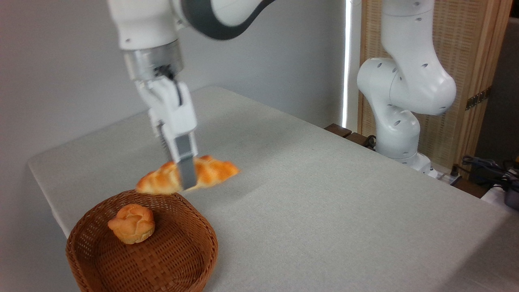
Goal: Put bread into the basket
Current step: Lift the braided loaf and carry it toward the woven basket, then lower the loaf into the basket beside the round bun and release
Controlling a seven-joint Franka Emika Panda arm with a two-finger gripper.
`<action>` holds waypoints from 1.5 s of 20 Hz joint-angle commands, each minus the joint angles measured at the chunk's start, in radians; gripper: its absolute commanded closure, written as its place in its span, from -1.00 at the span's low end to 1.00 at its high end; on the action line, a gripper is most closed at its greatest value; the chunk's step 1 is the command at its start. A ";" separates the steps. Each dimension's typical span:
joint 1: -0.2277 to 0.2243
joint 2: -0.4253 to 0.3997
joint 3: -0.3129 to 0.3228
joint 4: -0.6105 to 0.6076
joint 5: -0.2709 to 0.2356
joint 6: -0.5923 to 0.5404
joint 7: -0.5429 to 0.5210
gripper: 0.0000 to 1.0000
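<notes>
A white robot arm reaches down over a table (324, 194) covered in pale grey cloth. Its gripper (184, 178) is clamped on a long, golden-orange braided loaf of bread (211, 170), with the near grey finger (185, 166) crossing the loaf at about its middle; the far finger is hidden behind the loaf. The loaf is slightly blurred. It is held roughly level, its long axis running left to right with a slight tilt: the left pointed end sits lower and nearer the camera, the right pointed end sits a little higher and points toward the far right side of the table. The loaf appears lifted clear of the cloth, with a faint shadow on the table to its right.

Just below the loaf's left end is a round, shallow brown wicker basket (194, 259) with a thick rim, standing at the front left corner of the table. The loaf is beside and above the basket's far rim, not inside it. A small round knotted bun (131, 223) lies inside the basket, toward its back left. The arm's white base (399, 134) stands beyond the table's far right edge, well apart from the basket.
</notes>
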 commanded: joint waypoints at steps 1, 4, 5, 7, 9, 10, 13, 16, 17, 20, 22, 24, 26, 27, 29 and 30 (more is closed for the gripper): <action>-0.009 0.173 0.020 0.207 0.017 -0.001 -0.049 -0.11; -0.009 0.202 0.017 0.207 0.021 0.091 -0.047 -0.11; -0.009 0.217 0.009 0.205 0.044 0.123 -0.047 -0.11; -0.010 0.245 0.003 0.207 0.095 0.145 -0.049 -0.19; -0.010 0.260 -0.015 0.205 0.121 0.171 -0.061 -0.46; -0.010 0.263 -0.024 0.201 0.139 0.177 -0.070 -0.58; -0.010 0.273 -0.027 0.198 0.153 0.182 -0.077 -1.00; -0.012 0.282 -0.029 0.193 0.153 0.214 -0.077 -1.00; -0.012 0.282 -0.032 0.190 0.153 0.219 -0.077 -1.00; -0.012 0.282 -0.032 0.189 0.155 0.248 -0.073 -1.00; -0.012 0.283 -0.032 0.187 0.156 0.269 -0.072 -1.00; -0.012 0.283 -0.032 0.181 0.156 0.269 -0.073 -1.00; -0.012 0.282 -0.032 0.181 0.156 0.269 -0.075 -1.00; -0.010 0.280 -0.032 0.182 0.155 0.269 -0.078 -1.00; -0.009 0.254 -0.024 0.186 0.141 0.259 -0.107 -1.00; -0.003 0.221 -0.023 0.183 0.124 0.243 -0.127 -1.00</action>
